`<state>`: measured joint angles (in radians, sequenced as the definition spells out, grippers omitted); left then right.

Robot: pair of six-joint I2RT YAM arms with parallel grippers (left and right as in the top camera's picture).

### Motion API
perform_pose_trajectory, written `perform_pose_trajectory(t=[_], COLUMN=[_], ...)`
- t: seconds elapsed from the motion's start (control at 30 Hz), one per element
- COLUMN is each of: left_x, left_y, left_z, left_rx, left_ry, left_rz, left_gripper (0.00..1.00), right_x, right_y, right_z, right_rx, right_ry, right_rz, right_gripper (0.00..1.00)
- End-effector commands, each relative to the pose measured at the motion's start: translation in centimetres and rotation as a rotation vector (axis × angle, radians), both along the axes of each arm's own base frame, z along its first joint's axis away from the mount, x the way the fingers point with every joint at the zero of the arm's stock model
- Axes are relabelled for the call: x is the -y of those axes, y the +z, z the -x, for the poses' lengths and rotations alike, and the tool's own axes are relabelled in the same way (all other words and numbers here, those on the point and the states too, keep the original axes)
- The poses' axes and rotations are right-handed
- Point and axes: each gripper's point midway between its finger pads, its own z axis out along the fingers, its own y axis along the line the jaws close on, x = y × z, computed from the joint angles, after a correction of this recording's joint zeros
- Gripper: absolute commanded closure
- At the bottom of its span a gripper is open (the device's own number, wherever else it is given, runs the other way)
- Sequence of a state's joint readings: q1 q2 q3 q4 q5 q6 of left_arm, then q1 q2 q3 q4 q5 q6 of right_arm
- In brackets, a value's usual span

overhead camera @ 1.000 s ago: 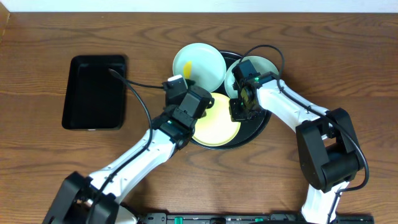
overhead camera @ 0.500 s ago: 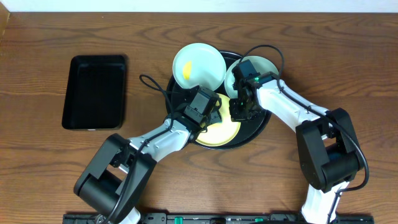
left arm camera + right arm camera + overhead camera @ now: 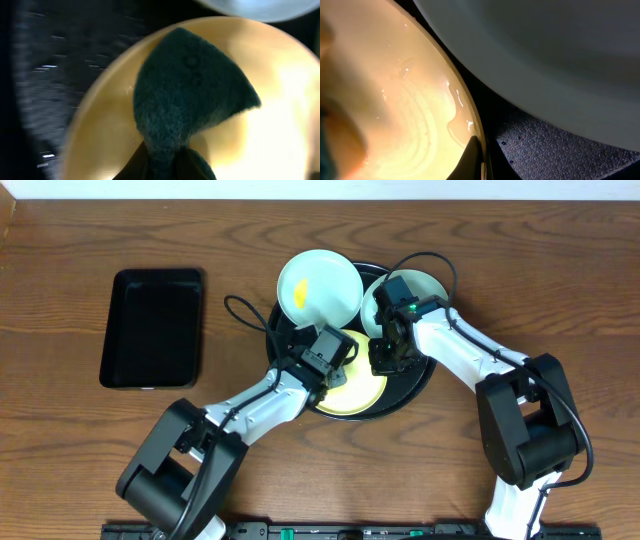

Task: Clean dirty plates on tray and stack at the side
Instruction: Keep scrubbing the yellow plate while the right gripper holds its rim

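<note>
Within the last second, swings the left end effector (image 3: 338, 363) in from the tray's left side onto the pale yellow plate (image 3: 358, 392), then draws it back a touch; reads as a scrubbing stroke under way. Pinches a dark green sponge (image 3: 190, 95) in a narrow grip, pressed flat on the plate's inner face in the left wrist view. Keeps the right end effector (image 3: 385, 360) where it was, fully closed, tips down at the yellow plate's right rim; cannot tell whether pinching or only steadying it. Leaves all three plates on the round black tray (image 3: 410, 395): yellow in front, one light blue plate (image 3: 320, 290) behind with its yellow-orange smear (image 3: 300, 288) untouched, the other blue plate (image 3: 415, 285) half under the right arm. Shows no stack yet on the surface (image 3: 520, 240), so early days. Stretches the left arm low from the lower left, wrist tipped down; bends the right in from the right, elbow out
</note>
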<state>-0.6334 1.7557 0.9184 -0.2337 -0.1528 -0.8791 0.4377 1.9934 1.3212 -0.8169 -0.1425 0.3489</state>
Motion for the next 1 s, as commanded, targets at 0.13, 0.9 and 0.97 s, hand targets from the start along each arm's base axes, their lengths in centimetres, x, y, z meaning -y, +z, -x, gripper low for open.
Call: perform_pose_trajectory(t=[0.13, 0.9, 0.97], left_x=[-7.2, -1.3, -0.3], left_y=[-0.9, 6.7, 5.6], left_z=[-0.2, -2.1, -1.9], left_rx=[0.067, 0.228, 0.185], left_ry=[0.065, 0.035, 0.044], left_rz=[-0.376, 0.032, 0.091], left_gripper=[0.92, 0.92, 0.92], right_x=[1.0, 1.0, 1.0], right_y=[-1.1, -1.1, -1.1], right_z=[0.4, 0.3, 0.3], right_rx=[-0.019, -0.015, -0.014], right_ry=[0.003, 0.002, 0.002], right_rz=[0.055, 0.060, 0.060], right_gripper=[0.99, 0.99, 0.99])
